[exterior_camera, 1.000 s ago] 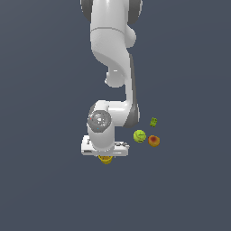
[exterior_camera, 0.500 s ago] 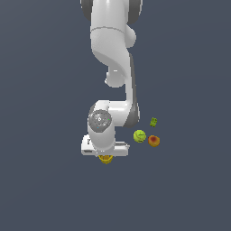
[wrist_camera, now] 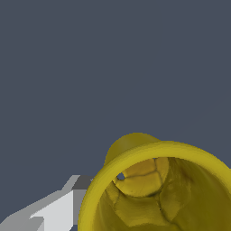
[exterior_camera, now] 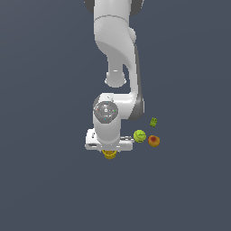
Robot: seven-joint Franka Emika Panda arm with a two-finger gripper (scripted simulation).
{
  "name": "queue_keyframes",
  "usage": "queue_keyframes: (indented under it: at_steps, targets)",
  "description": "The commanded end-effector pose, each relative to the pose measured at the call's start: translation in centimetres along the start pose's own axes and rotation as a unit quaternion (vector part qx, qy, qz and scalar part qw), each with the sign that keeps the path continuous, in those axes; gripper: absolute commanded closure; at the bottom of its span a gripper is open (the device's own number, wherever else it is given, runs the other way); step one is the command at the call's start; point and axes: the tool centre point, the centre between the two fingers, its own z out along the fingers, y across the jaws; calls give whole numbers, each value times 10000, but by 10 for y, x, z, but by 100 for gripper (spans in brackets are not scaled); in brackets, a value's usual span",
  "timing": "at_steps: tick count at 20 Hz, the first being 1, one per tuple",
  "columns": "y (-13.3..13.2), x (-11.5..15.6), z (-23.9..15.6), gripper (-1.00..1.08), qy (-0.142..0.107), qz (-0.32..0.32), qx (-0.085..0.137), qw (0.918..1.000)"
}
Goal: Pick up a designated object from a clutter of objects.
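Yellow cup just under the gripper, only its lower part visible below the white hand in the exterior view. Seen very close in the wrist view: hollow, with thick round rim, rough yellow inside, and one light grey finger touching its outer wall. Second finger not visible, so width of opening impossible to tell, and a firm hold on the cup impossible to confirm; contact on one side only is shown. Near the gripper, toward the exterior view's right: lime-green ball first, then red-orange fruit just beside the ball, a little farther from the gripper. Tiny green block farther out, beyond the ball and fruit, apart from both. White arm reaching down from above to the gripper. Dark grey worktop all around.
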Motion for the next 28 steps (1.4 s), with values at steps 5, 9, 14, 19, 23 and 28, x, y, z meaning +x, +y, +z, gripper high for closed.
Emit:
queue_keyframes:
  at_steps: [5,9,14,19,23,28]
  targets:
    - [-28,-22,-36,108,11,-3,0,10000]
    - [-52,-41,-65,108,10,-4,-2,10000]
    - [-84,-66,-105,108,11,-5,-6,10000]
    - [-118,-92,-148,108,13,-6,-13,10000]
    - [-147,-115,-184,108,14,-6,-19,10000]
    - [-183,-142,-229,108,15,-6,-21,10000]
